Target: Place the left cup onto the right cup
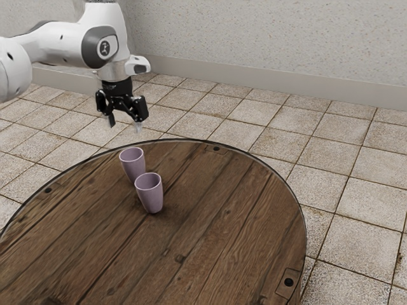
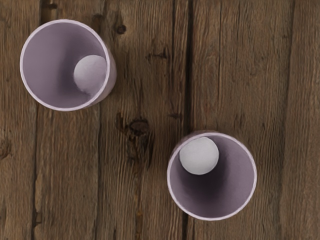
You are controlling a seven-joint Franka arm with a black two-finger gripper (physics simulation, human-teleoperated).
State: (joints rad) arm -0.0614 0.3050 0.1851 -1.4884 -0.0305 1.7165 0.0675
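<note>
Tiled floor (image 1: 318, 146), pale wall (image 1: 286, 32), round plank table (image 1: 210, 241), rear cup (image 1: 132, 164), front cup (image 1: 149, 192), pincer (image 1: 124, 121) released above.

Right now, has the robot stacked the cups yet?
Nothing is stacked yet: the farther lilac cup and the nearer lilac cup stand upright and apart on the wooden table. The hand hangs open and empty above them. Left: grasp one cup, lift it, set it onto the other.
</note>
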